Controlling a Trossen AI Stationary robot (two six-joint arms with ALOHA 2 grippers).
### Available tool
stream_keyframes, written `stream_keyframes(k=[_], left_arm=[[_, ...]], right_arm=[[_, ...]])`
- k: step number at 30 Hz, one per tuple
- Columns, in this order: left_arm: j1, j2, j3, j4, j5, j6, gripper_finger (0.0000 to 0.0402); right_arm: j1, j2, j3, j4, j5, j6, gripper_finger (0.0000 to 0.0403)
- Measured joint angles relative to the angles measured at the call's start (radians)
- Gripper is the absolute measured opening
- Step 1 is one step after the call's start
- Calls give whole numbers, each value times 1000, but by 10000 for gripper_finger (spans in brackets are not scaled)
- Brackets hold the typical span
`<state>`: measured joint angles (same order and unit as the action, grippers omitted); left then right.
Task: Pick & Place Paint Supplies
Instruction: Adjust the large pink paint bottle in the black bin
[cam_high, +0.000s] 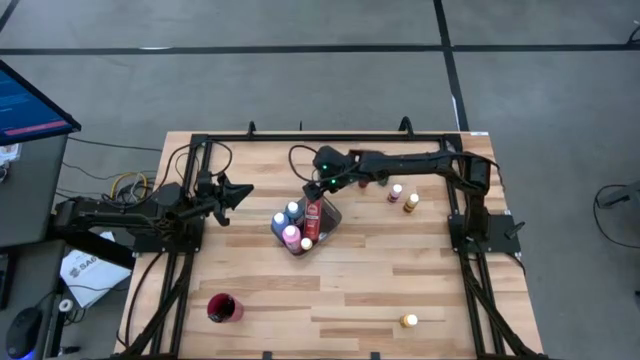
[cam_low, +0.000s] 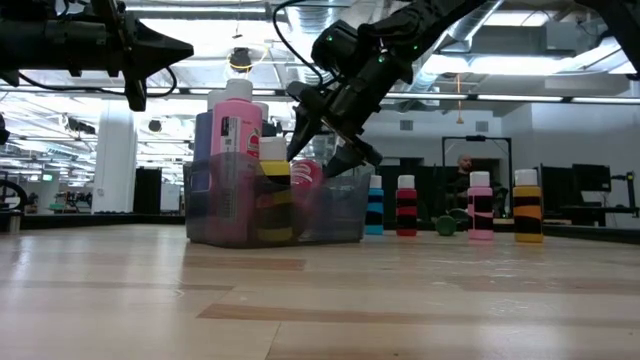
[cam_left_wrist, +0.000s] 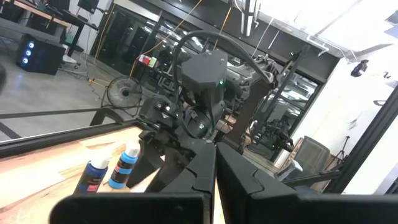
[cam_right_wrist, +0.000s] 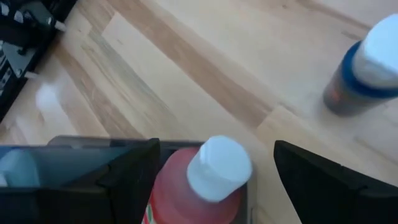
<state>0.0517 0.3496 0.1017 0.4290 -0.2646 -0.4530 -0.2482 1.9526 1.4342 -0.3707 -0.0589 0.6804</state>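
A clear bin (cam_high: 331, 215) in the middle of the table holds several paint bottles: blue, pink (cam_high: 291, 235), yellow and a red one (cam_right_wrist: 186, 193) with a white cap that leans on the bin's far wall. My right gripper (cam_right_wrist: 216, 149) is open just above the bin's far side (cam_high: 317, 190). Its fingers stand on either side of the red bottle's cap (cam_right_wrist: 219, 168) without touching it. My left gripper (cam_high: 243, 189) is shut and hovers left of the bin, raised off the table (cam_low: 185, 47). No paintbrush shows.
Right of the bin stand a blue bottle (cam_low: 374, 205), a dark red one (cam_low: 405, 205), a pink one (cam_high: 396, 192) and a brown-yellow one (cam_high: 411, 202). Another yellow bottle (cam_high: 408, 320) stands near the near edge, and a red cup (cam_high: 224, 308) sits at the near left.
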Motion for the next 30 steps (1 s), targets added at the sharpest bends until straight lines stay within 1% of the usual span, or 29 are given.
stream_keyframes(k=[5, 11, 15, 17, 23, 27, 30], left_arm=[[0, 0, 0, 0, 0, 0, 3], [0, 0, 0, 0, 0, 0, 3], [0, 0, 0, 0, 0, 0, 3], [0, 0, 0, 0, 0, 0, 3], [0, 0, 0, 0, 0, 0, 3], [0, 0, 0, 1, 0, 0, 3], [0, 0, 0, 3, 0, 0, 3]], right_arm=[[4, 0, 0, 17, 7, 1, 306], [5, 0, 0, 2, 6, -4, 278], [3, 0, 0, 21, 7, -6, 276], [6, 22, 2, 33, 7, -5, 276], [27, 81, 2, 71, -44, 10, 276], [23, 80, 2, 56, -43, 1, 274], [17, 74, 1, 40, -45, 1, 264]])
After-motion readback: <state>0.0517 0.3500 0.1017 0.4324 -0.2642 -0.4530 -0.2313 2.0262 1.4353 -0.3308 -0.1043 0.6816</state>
